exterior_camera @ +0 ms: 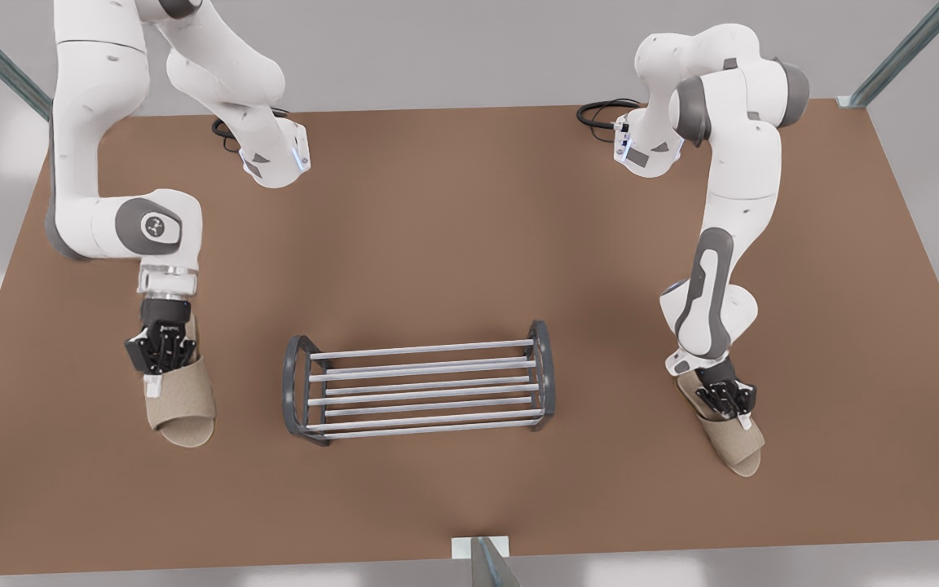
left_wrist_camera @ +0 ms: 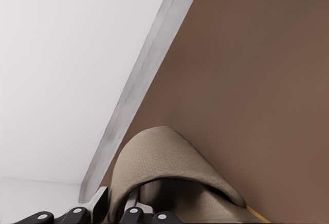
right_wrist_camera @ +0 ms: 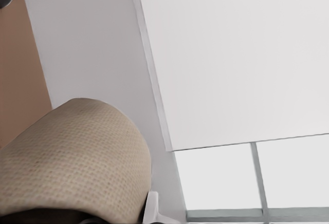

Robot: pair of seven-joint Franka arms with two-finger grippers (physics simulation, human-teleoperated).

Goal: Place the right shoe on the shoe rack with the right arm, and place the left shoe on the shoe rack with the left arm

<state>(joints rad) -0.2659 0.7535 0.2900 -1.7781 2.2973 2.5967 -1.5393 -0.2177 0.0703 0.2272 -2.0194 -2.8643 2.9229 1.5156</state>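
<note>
The shoe rack (exterior_camera: 429,385) stands at the table's middle front, with nothing on its bars. At the front view's left, my right gripper (exterior_camera: 161,359) is shut on a beige open-toe slipper (exterior_camera: 184,403), which is held off the table with its toe toward the front edge. The right wrist view shows this slipper's woven upper (right_wrist_camera: 72,157) against the floor beyond the table. At the front view's right, my left gripper (exterior_camera: 732,401) is shut on the other beige slipper (exterior_camera: 734,444), low over the table. In the left wrist view, the fingers (left_wrist_camera: 97,203) pinch that slipper's (left_wrist_camera: 159,167) upper.
Brown table (exterior_camera: 469,228) with open room behind and on both sides of the rack. Black cables (exterior_camera: 600,110) lie at the back near each arm base. A metal post (exterior_camera: 486,562) meets the front edge. The table's side edge (left_wrist_camera: 139,90) runs near the left slipper.
</note>
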